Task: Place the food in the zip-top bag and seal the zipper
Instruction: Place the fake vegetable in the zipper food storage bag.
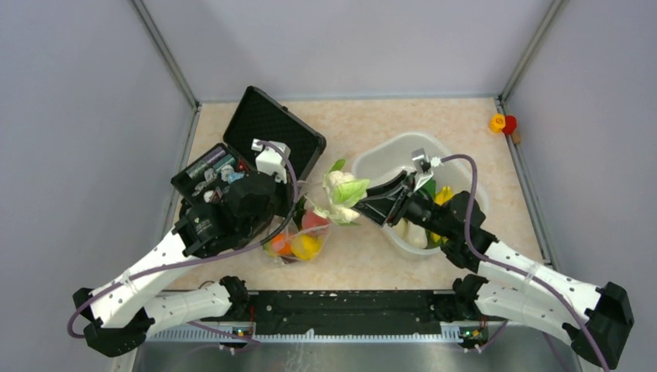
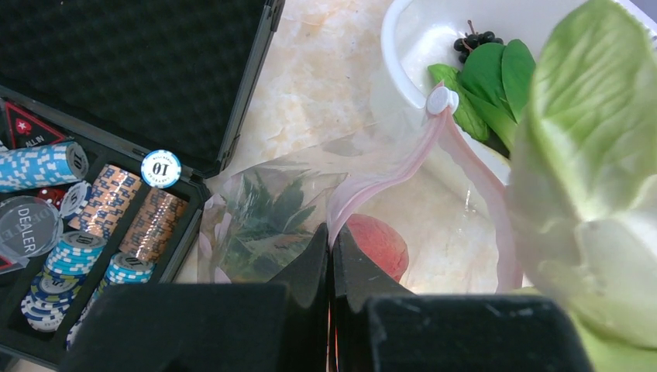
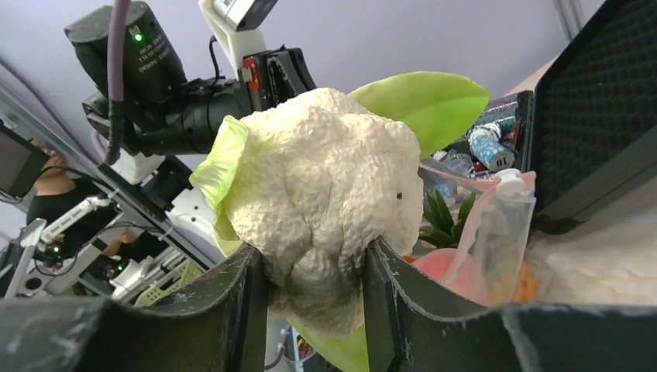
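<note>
My right gripper [image 3: 314, 271] is shut on a white cauliflower [image 3: 325, 178] with pale green leaves and holds it in the air just right of the bag's mouth; it also shows in the top view [image 1: 341, 190]. My left gripper [image 2: 331, 240] is shut on the pink zipper strip [image 2: 387, 174] of the clear zip-top bag [image 1: 298, 240] and holds the mouth up. Inside the bag lie a pineapple [image 2: 263, 217], a peach [image 2: 376, 242], an orange and a yellow fruit [image 1: 306, 246]. The white tub [image 1: 403, 155] holds a green leafy stalk [image 2: 488, 77], a dark plum cluster [image 2: 474, 40] and more food.
An open black case [image 1: 256, 147] of poker chips [image 2: 108, 225] stands left of the bag, its lid raised behind. A small red and yellow toy [image 1: 502, 123] lies at the far right corner. Grey walls close in the table.
</note>
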Tool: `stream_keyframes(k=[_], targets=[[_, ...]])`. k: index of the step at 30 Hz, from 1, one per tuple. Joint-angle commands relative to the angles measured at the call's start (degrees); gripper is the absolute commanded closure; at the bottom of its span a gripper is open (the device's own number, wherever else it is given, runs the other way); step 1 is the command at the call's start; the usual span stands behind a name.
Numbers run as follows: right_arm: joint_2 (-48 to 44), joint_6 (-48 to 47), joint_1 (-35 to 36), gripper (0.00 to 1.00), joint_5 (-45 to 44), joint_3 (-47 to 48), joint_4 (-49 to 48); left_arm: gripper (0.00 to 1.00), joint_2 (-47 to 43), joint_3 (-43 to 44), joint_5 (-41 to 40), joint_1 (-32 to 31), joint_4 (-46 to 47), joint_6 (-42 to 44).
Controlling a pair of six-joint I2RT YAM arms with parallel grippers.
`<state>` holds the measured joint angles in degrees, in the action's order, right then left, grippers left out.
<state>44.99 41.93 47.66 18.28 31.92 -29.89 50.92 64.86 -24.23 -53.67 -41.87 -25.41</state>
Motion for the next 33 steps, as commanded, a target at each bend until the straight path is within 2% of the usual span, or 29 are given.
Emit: stream_keyframes(k=[1, 5, 8, 11, 23, 28, 33], targets=[[3.80, -4.72, 5.10, 0.81, -7.96, 2.85, -13.08, 1.00, 0.02, -0.36, 1.29, 0.23, 3.22, -0.34], [8.28, -8.59, 9.88, 0.82, -15.43, 1.87, -20.23, 1.00, -0.93, -0.43, 1.41, 0.23, 3.09, -0.50], [12.30, -12.18, 12.81, 0.82, -17.94, 3.93, -18.46, 1.00, -2.07, -0.63, 1.53, 0.23, 3.28, -0.69], [14.72, -15.48, 14.63, 0.81, -21.40, 6.03, -12.18, 1.00, -3.14, -0.68, 0.94, 0.23, 3.03, -0.97], [14.46, -26.62, 14.91, 0.76, -7.00, 10.55, 5.77, 1.00, -4.59, -1.23, 0.28, 0.23, 3.54, -1.84], [16.20, -27.73, 15.00, 0.74, -3.54, 12.75, 9.08, 1.00, -4.53, -1.06, 0.54, 0.23, 4.07, -1.84], [18.18, -30.29, 15.16, 0.72, -3.62, 16.18, 15.34, 1.00, -3.90, 0.39, 1.35, 0.23, 3.17, -1.75]])
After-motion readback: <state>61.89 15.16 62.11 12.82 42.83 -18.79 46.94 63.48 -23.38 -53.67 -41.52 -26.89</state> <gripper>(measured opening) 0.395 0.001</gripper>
